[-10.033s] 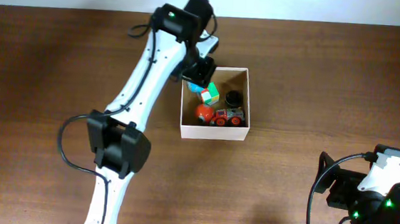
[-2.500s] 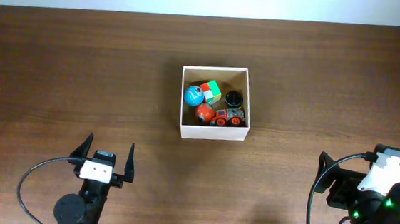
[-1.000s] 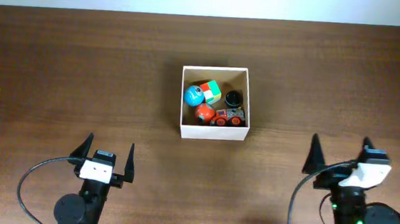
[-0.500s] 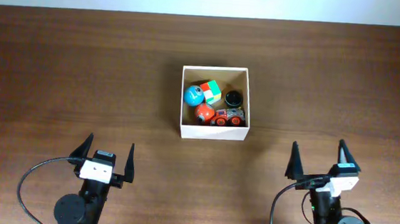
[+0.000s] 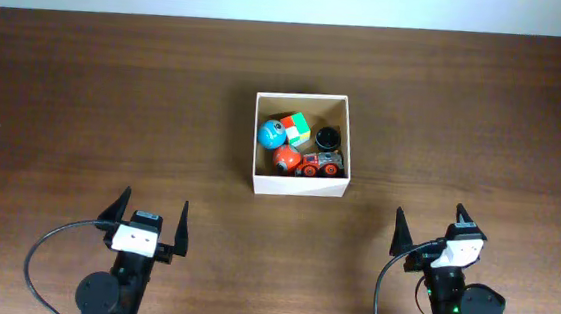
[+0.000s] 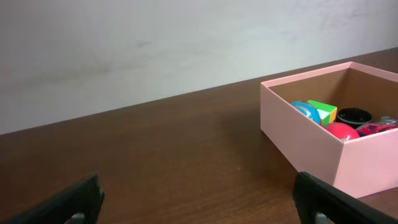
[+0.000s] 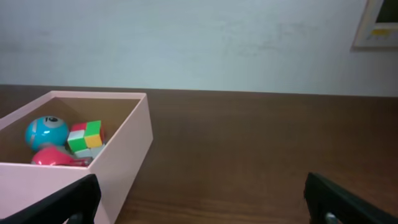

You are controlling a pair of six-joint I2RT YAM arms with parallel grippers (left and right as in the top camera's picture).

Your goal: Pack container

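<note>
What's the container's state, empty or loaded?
Loaded: the open-top container holds a blue ball, colour cube, black disc, red ball and toy car.

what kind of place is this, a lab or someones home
Most likely a robot lab or test bench, not a home: a wooden table against a plain pale wall, the left tool and right tool both open at the near edge, and one white container of small toys.
</note>
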